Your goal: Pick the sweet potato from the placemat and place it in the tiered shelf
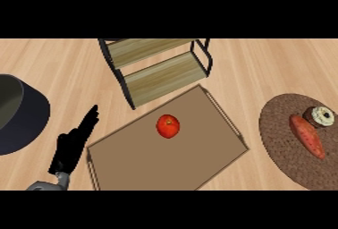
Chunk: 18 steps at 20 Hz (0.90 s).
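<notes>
At the worktop's (59, 58) left edge sits a large dark pot (20, 114), round and smooth-walled, its rim and greyish inside partly cut off by the view. Just right of it, near the front edge, the left hand (71, 147) rises from its grey forearm with black fingers straight and together, pointing away toward the far edge and holding nothing. Beside the hand lies a flat rectangular tray (132, 156), brown and matte with thin raised rails along its short sides, turned at an angle to the worktop's edges. A glossy red tomato (167, 126) rests near the tray's middle. Beyond the tray's far corner, toward the back edge, stands the tiered shelf (158, 71): a thin black metal frame carrying two streaky, pale wooden boards, one stepped above the other. Near the right edge lies a round placemat (280, 147), dark brown with a coarse woven texture. On it lies the sweet potato (306, 135), long, tapered and orange-red with a smooth skin, lying lengthwise from back to front. At its far end, touching or almost touching, sits a small ring-shaped doughnut (321, 116) with pale icing. The worktop itself is light wood with fine grain.
</notes>
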Tool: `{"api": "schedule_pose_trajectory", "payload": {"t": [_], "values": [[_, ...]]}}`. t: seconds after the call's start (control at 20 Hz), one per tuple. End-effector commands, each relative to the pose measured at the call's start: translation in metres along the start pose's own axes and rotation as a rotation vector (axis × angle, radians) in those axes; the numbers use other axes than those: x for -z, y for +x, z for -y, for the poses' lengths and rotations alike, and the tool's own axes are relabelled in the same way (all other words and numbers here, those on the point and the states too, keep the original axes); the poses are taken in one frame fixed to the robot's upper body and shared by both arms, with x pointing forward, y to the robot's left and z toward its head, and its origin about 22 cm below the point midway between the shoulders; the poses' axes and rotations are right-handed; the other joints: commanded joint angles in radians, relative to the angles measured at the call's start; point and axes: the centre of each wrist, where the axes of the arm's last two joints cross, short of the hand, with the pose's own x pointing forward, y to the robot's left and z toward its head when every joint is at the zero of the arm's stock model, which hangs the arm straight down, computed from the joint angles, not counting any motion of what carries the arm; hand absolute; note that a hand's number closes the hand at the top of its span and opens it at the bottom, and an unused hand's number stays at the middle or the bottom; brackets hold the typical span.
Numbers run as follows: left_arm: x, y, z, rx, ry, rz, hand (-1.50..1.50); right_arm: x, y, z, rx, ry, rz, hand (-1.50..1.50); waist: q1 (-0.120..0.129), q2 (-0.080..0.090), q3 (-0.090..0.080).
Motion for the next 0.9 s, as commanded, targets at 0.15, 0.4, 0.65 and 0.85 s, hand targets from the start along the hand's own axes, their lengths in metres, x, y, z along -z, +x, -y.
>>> {"api": "schedule_pose_trajectory", "payload": {"t": [0.15,0.4,0.65,0.85], "values": [[0.015,0.000,-0.006,0.005,-0.041,-0.023,0.00,0.010,0.050,0.033,-0.108,0.234,-0.011,-1.50,0.010,-0.006,-0.004],[0.000,-0.008,0.005,0.013,-0.056,-0.026,0.00,0.013,0.077,0.012,-0.467,0.359,-0.180,-1.50,0.026,-0.007,-0.006],[0.002,-0.003,-0.003,0.006,-0.052,-0.010,0.00,0.014,0.109,-0.008,-0.888,0.269,-0.242,-1.50,0.036,-0.008,-0.007],[0.010,-0.003,-0.008,-0.006,-0.049,-0.010,0.00,0.022,0.121,-0.061,-0.967,0.204,-0.269,-1.50,0.031,-0.006,-0.005]]}}
